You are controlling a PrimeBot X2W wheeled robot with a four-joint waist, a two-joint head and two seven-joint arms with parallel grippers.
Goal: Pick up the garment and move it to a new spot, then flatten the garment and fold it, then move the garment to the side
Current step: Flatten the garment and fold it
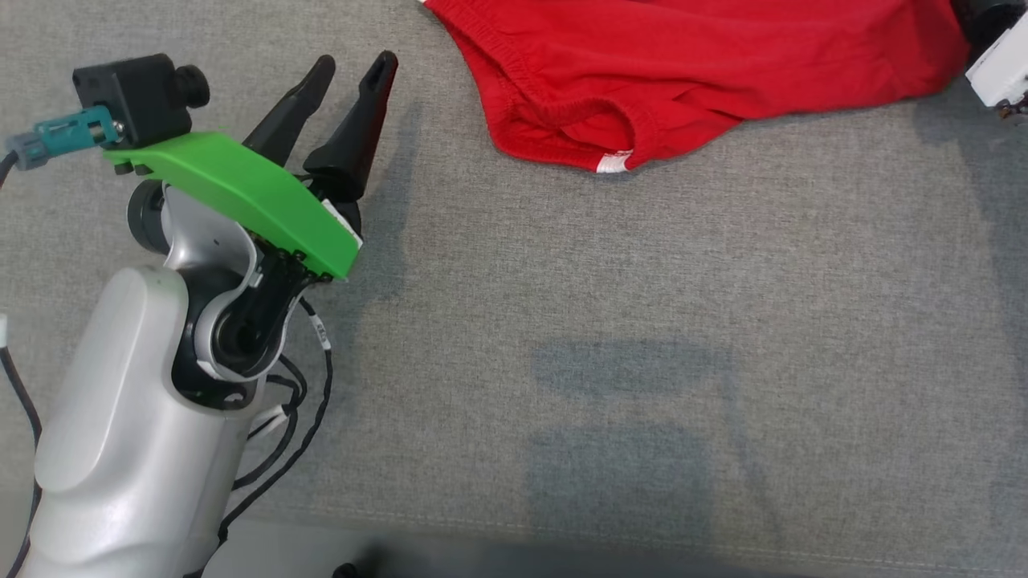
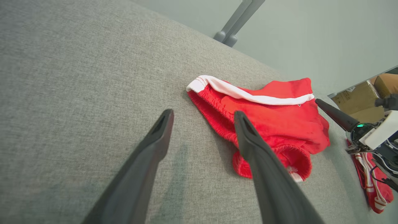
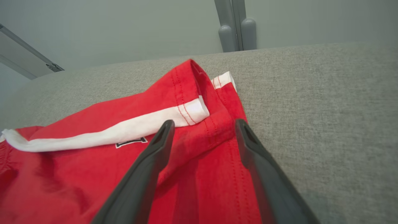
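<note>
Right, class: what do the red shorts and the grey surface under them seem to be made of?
Red shorts: likely woven cotton-type cloth, matte; visible stitching, soft creases, gathered elastic waistband. Grey surface: probably upholstery fabric, matte; fine flecked weave.

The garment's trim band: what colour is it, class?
White trim band on a red garment; best in the right wrist view.

A grey woven fabric surface spreads flat beneath and all around the left gripper, marked with soft, blocky shadows. Ahead of the right gripper, past the surface's far edge, rises a plain pale grey-green wall with two rounded grey posts side by side. Well off to the left gripper's right sit what seem to be cardboard boxes, partly hidden. The light is even and soft.
</note>
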